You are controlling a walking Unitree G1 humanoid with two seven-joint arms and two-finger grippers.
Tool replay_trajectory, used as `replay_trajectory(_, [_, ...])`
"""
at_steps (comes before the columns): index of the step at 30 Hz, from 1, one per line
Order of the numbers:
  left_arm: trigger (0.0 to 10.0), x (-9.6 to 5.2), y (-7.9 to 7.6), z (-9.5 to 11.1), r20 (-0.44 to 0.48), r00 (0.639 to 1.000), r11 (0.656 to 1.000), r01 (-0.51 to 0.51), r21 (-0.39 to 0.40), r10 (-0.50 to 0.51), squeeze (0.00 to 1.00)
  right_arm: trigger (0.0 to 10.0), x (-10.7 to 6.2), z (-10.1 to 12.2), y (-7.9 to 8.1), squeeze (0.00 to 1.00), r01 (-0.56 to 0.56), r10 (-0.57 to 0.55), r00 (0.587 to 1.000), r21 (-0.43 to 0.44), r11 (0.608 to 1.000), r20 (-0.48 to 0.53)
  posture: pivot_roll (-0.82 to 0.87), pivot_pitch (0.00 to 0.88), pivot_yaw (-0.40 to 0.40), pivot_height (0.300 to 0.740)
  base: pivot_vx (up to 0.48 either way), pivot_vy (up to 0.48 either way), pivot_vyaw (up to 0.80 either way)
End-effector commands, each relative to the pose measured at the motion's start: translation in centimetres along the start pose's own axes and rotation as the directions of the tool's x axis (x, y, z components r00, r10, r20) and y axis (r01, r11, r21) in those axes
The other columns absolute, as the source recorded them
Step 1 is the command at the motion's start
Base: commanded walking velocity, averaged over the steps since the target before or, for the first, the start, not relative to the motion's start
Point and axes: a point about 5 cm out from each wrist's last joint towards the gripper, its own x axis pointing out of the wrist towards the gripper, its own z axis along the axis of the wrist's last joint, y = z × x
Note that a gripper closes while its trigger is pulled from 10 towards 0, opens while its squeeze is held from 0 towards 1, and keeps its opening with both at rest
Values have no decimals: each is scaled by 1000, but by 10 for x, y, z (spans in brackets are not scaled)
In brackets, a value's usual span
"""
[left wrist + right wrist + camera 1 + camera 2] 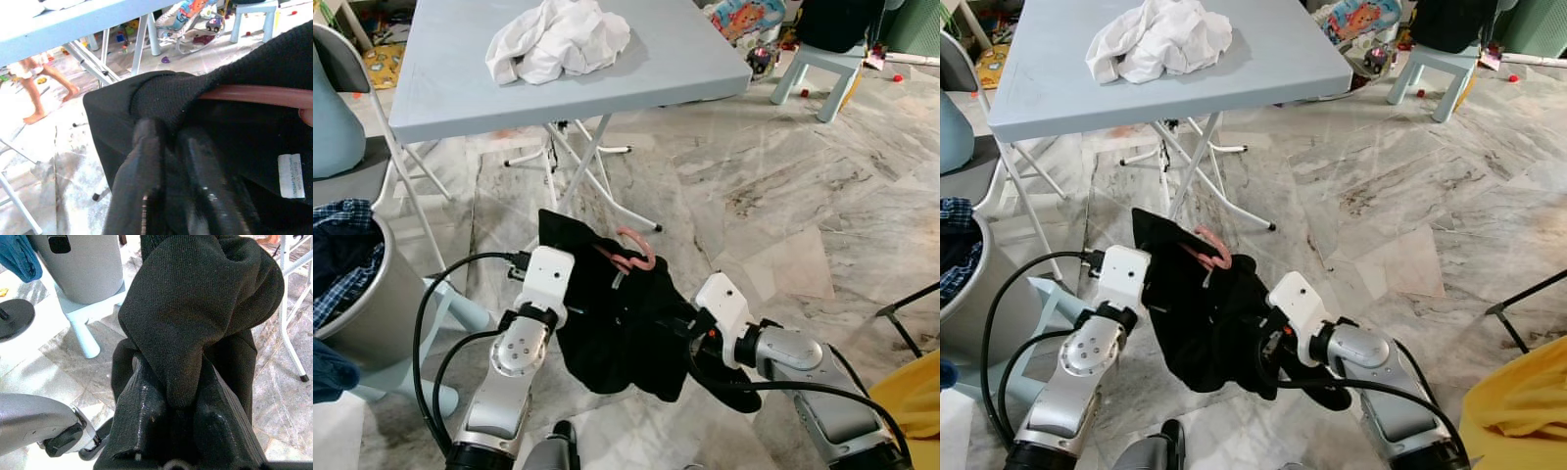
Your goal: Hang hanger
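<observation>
We found the black knit garment [617,323] on its pink hanger [636,257] held in the air in front of the grey folding table [460,88], above the marble floor [783,196]. The left gripper [166,147] was clamped on the garment's shoulder at one end of the hanger. The right gripper [171,406] was clamped on a bunched fold of the garment. A crumpled white cloth [558,39] lay on the table, and a grey laundry bin [362,294] stood by the table's left leg.

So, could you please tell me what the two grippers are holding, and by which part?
Both hold the black garment on the pink hanger: the left gripper pinches its shoulder end over the hanger arm, and the right gripper pinches a bunched fold at its other side.
</observation>
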Motion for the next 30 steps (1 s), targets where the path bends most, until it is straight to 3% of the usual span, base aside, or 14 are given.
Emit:
replay_trajectory(1, [0, -1, -1, -1, -3, 1000, 1000, -3, 9, 3, 0, 10000, -1, 6, -3, 0, 3, -2, 1000, -26, 1000, 26, -3, 215, -34, 740, 0, 0, 0])
replay_trajectory(11, [0, -1, 13, -5, -21, 998, 998, -56, 37, 57, 0, 10000, -8, 5, -3, 0, -17, 17, 999, -24, 1000, 28, -4, 215, -33, 740, 0, 0, 0])
replay_trajectory(17, [0, 4, 47, -7, -42, 982, 978, -179, 108, 184, 0, 10000, -32, -5, -12, 0, -98, 95, 995, -97, 990, -43, -7, 215, -30, 740, 0, 0, 0])
replay_trajectory(25, [0, 5, 56, -9, -53, 974, 969, -210, 127, 219, 0, 10000, -64, -4, -39, 0, -114, 97, 989, -169, 979, -108, -14, 216, -25, 740, 0, 0, 0])
replay_trajectory(30, [0, 5, 56, -11, -62, 975, 971, -205, 123, 214, 0, 10000, -98, -4, -57, 0, -169, 124, 973, -235, 957, -195, -18, 214, -25, 740, 0, 0, 0])
